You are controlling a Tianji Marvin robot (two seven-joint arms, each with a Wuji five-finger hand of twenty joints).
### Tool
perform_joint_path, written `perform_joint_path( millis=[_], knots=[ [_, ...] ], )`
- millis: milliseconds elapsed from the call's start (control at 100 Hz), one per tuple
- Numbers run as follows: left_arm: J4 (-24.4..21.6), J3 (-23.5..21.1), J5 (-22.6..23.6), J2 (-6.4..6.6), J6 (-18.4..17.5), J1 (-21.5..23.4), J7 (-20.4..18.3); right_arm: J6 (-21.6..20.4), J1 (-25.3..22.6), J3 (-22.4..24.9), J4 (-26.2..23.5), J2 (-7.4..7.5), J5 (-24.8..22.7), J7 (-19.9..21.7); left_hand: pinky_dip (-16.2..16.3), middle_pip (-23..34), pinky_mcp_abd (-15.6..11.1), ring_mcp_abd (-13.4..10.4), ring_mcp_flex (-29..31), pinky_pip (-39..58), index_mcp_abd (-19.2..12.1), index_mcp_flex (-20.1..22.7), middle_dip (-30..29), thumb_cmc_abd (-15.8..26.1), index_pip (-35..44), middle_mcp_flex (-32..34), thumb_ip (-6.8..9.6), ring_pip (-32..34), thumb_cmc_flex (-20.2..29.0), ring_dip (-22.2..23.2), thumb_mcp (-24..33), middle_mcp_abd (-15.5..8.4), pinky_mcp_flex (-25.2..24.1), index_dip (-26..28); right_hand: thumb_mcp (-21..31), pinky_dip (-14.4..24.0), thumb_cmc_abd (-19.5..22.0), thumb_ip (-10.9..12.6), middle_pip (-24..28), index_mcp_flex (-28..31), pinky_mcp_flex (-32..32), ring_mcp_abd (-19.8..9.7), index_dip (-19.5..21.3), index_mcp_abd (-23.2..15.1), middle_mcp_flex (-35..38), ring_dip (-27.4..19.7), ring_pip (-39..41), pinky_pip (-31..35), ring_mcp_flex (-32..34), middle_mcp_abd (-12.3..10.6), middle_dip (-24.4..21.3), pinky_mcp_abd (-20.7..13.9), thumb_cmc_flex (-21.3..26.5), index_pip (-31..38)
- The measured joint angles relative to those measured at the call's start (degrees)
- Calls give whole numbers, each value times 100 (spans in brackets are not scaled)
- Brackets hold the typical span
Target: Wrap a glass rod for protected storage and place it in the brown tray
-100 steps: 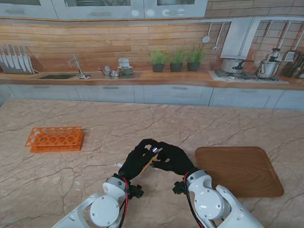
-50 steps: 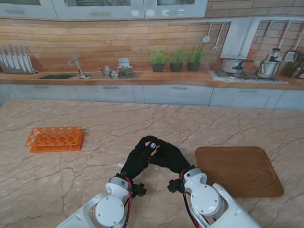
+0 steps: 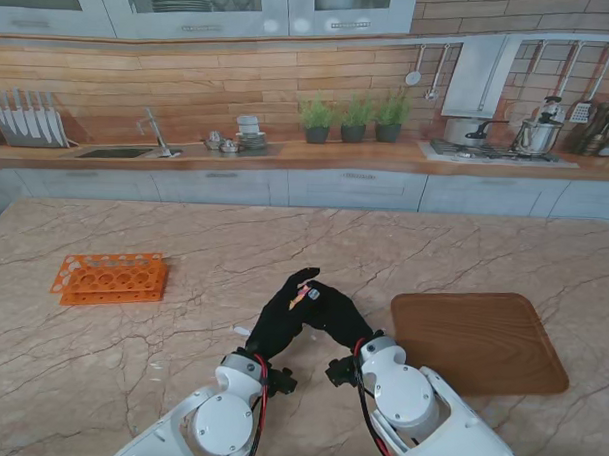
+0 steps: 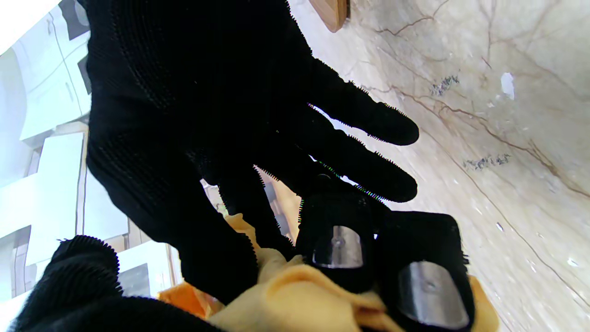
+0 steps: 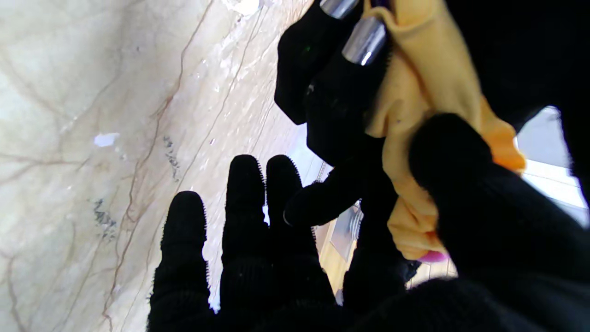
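- The left hand [image 3: 279, 325] and right hand [image 3: 334, 311], both in black gloves, meet over the marble table [image 3: 184, 234], just left of the brown tray [image 3: 481, 339].
- Between them sits a yellow cloth [image 3: 302, 295], only a small patch of it visible from the stand camera.
- In the left wrist view, the cloth [image 4: 295, 295] bunches under the left hand's bent fingers [image 4: 339, 242], whose metal tips press onto it; the thumb closes in from the other side.
- The right hand [image 4: 193, 115] fills that view with its fingers spread, some reaching down against the cloth.
- In the right wrist view, the cloth [image 5: 428, 101] is pinched between the right thumb and the left hand's [image 5: 332, 83] metal-tipped fingers; the other right fingers [image 5: 242, 193] stand straight and close together, touching nothing.
- The glass rod cannot be made out; if it is inside the cloth bundle, it is hidden.
- The tray lies flat on the table, well right of an orange test-tube rack [image 3: 110, 277].
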Motion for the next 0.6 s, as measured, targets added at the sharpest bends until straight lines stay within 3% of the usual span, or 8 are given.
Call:
perform_joint_path(
  millis=[110, 170, 220, 370, 460, 600],
  knots=[
    [-38, 7, -2, -4, 61, 2, -3, -1, -29, 22, -24, -22, -79, -88, -494, -64, 116, 195, -272, 1, -19, 0, -109, -4, -4, -4, 0, -126, 6, 92, 66, -128, -118, 6, -118, 1, 7, -2, -38, 230, 0, 0, -201, 51, 105, -5, -1, 0, 4, 0, -4, 0, 99, -7],
    [-52, 13, 9, -5, 87, 2, -7, -15, -54, 43, -37, -33, -110, -136, -589, -128, 383, 442, -602, 1, -60, 0, -173, -8, -6, -80, 0, -381, 7, 198, 143, -238, -556, 24, -142, 1, 7, -3, -39, 355, 0, 0, -217, 83, 126, -9, 0, -1, 7, 0, -41, 0, 171, -87],
    [-55, 21, 31, -9, 100, 1, -11, -38, -80, 60, -48, -46, -138, -207, -299, -155, 640, 678, -947, -16, -69, 0, -233, -9, -64, -174, 0, -662, 7, 284, 202, -364, -1012, 71, -171, 1, 7, -3, -39, 442, 0, 0, -226, 124, 129, -10, -1, -1, 7, -3, -51, 0, 246, -118],
    [-111, 28, 53, -14, 195, 1, -67, -174, -180, 126, -69, -78, -394, -416, 130, -299, 963, 977, -1361, -250, -71, 0, -363, -10, -69, -245, 0, -1062, 76, 348, 207, -691, -1613, 142, -171, 1, 2, -3, -41, 513, 0, -1, -226, 171, 129, -11, -3, -25, 24, 2, -54, 0, 299, -185],
    [-173, 27, 40, -14, 268, 6, -153, -246, -254, 180, -93, -98, -409, -522, 502, -423, 1382, 1343, -1937, -1081, -72, 0, -525, -12, -69, -304, 0, -1812, 80, 351, 207, -768, -2471, 163, -159, 1, 2, -3, -42, 581, 0, -1, -224, 189, 129, -13, -5, -45, 42, 31, -54, 0, 358, -205],
    [-285, 8, -37, -2, 371, 17, -355, -329, -356, 253, -118, -137, -428, -715, 578, -798, 1764, 1787, -2515, -2177, -72, 0, -871, -14, -69, -309, 0, -2821, 207, 201, 196, -878, -3402, 216, -105, 1, 0, -3, -45, 706, 3, -1, -112, 204, 129, -13, -5, -48, 42, 50, -54, 0, 359, -212]
  ],
)
